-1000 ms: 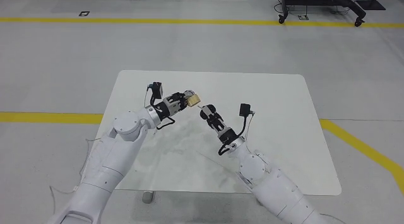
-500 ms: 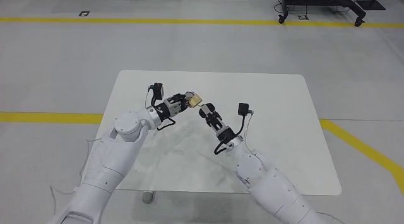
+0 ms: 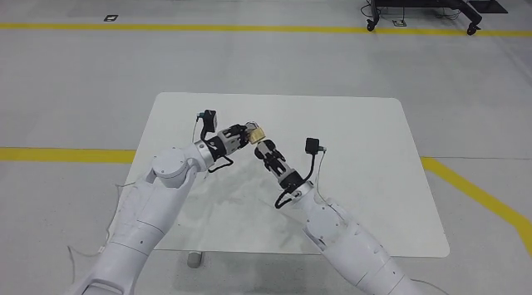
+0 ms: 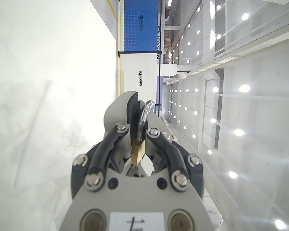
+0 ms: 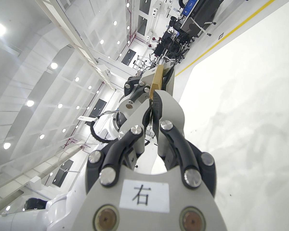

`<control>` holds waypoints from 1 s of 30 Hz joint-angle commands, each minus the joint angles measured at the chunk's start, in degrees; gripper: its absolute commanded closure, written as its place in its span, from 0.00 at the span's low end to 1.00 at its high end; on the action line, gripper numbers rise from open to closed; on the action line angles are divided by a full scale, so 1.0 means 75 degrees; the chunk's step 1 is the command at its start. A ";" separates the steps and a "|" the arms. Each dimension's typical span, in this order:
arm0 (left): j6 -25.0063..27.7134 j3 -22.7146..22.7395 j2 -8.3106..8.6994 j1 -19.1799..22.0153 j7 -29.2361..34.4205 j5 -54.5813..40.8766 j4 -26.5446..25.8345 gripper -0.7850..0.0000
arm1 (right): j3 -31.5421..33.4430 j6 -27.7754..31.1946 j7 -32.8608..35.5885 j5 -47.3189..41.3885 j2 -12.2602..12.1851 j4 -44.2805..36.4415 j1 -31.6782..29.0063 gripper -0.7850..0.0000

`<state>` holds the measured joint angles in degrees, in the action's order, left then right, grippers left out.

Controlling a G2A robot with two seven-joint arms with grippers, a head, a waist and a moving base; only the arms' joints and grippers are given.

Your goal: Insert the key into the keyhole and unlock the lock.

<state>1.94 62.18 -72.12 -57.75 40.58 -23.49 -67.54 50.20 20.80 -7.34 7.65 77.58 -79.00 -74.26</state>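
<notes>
Step in hand, as we judge it, is the insertion: key being lined up with or just entering the keyhole, unlock turn not yet done. Left hand (image 3: 241, 135) is pressed together on the lock (image 3: 257, 134). In the left wrist view the hand (image 4: 141, 111) pinches the silver shackle (image 4: 146, 111) between its pads, and the brass body (image 4: 137, 153) sits outside the pads. Right hand (image 3: 263, 147) is tip to tip with the left one, both above the worktop (image 3: 357, 212), neither resting on it. In the right wrist view the right hand (image 5: 154, 104) is nearly shut on a thin dark sliver (image 5: 148, 115), which we take for the key; most of it is hidden by the pads. The lock's brass edge (image 5: 156, 80) stands right off the right fingertips, touching or just short of them. We cannot tell whether the key tip is already in the keyhole, since the keyhole itself is hidden behind the fingertips. For the next move, we think the right hand must open to let go of the key and close again, then twist at the wrist once the key is fully seated. The left hand needs to keep a firm pinch so the lock does not swing on its shackle. Risks as we see them: the grip is on the shackle only, so the body may pivot away if pushed. The key could also slip between the right pads if it meets the face off-centre.
</notes>
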 commanded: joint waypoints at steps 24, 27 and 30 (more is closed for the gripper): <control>0.0021 0.0050 -0.0023 0.0022 0.0107 0.0084 0.0035 1.00 | 0.0576 0.0422 0.0760 -0.0452 0.0032 -0.0148 -0.0401 0.33; 0.0072 0.0079 -0.0021 -0.0003 0.0099 0.0082 0.0009 1.00 | 0.0669 0.0622 0.1062 -0.0839 0.0022 -0.0183 -0.0494 0.60; 0.0095 0.0087 -0.0023 -0.0019 0.0107 0.0087 -0.0009 1.00 | 0.0794 0.0707 0.1380 -0.1109 -0.0003 -0.0215 -0.0570 0.85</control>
<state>2.61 62.82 -72.28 -57.86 41.32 -22.84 -67.57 55.87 26.07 2.19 -0.12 77.62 -80.54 -78.39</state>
